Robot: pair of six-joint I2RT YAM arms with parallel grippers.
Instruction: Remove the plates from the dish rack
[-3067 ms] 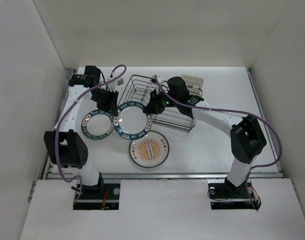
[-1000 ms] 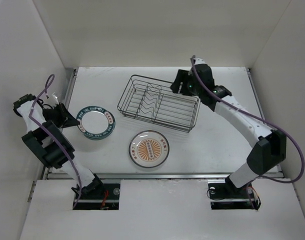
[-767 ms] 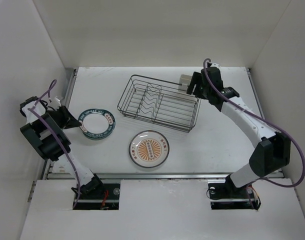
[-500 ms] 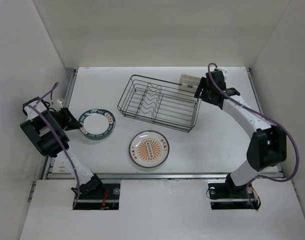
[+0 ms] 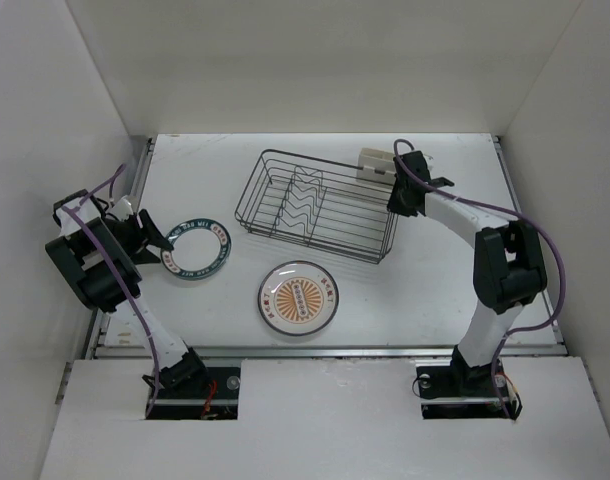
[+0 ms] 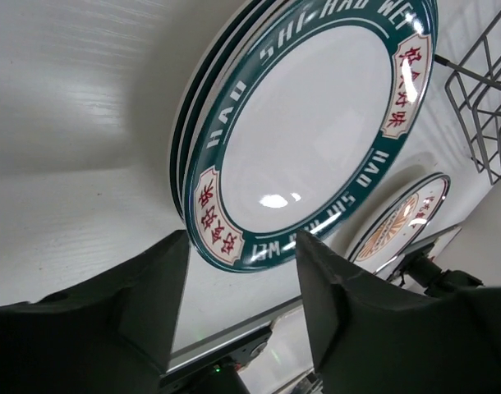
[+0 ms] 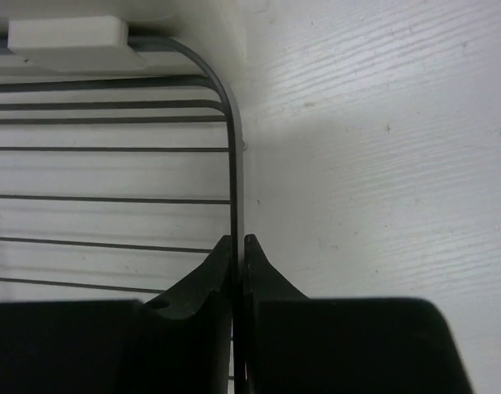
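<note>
Presently R pincer (image 7: 238, 240) nips dish rack (image 7: 232, 164) rim beside white caddy (image 7: 67, 34).

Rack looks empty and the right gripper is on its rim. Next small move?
Probably keep the right gripper shut and turn the rack straight, right end back. It is pinched on the dish rack rim wire, the rack holds nothing, and the teal plates and orange plate lie on the table.

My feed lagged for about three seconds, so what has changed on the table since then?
The three teal-rimmed white plates, side by side before, now lie stacked. The left gripper pulled back left, jaws open beside them. The right gripper swung to the right end of the dark wire dish rack, jaws shut on its rim wire. Rack and orange sunburst plate stayed put.
</note>
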